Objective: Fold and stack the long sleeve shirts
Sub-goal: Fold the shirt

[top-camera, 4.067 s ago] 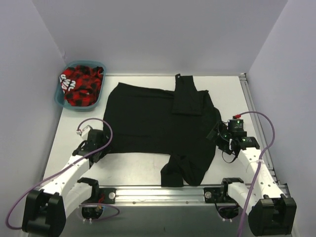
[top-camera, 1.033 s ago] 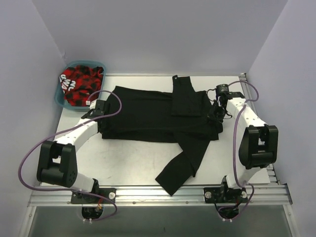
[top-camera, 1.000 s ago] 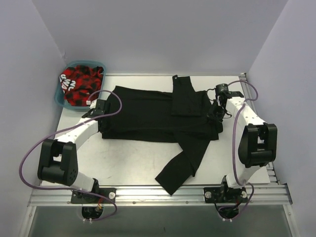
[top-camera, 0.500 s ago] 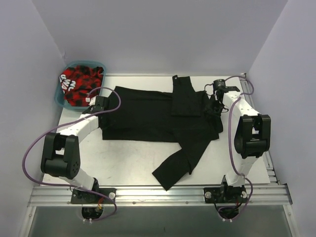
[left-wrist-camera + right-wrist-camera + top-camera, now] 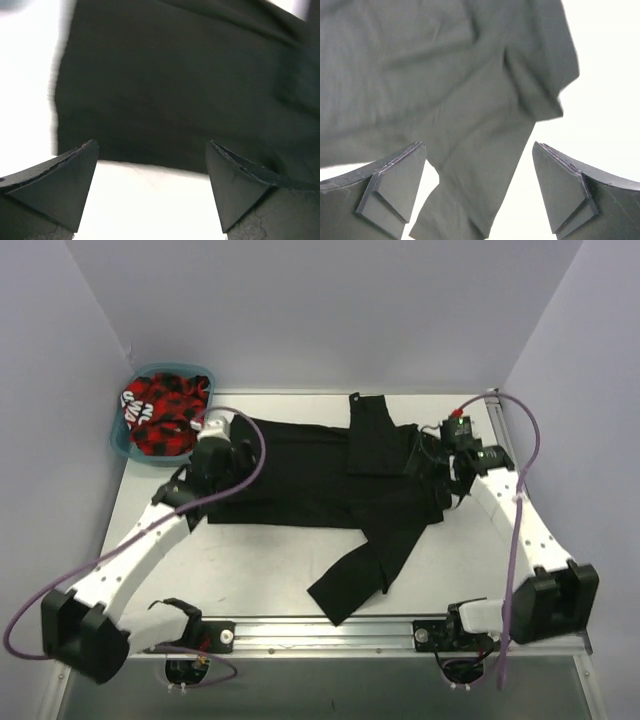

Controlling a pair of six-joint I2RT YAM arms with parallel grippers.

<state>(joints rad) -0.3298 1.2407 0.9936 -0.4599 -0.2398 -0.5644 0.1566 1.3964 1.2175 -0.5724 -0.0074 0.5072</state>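
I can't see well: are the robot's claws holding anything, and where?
Nothing is held. The left gripper and right gripper both hang open above the black cloth long sleeve shirt.

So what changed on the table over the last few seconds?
Both arms folded the near hem of the black shirt over its body, toward the far edge; then the left gripper and right gripper opened and let go. The teal basket and its red plaid cloth stayed put.

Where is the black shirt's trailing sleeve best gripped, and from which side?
Probably its cuff end, from the near edge: the sleeve lies flat, slanting off the shirt toward the arms' bases, its tip free on bare table.
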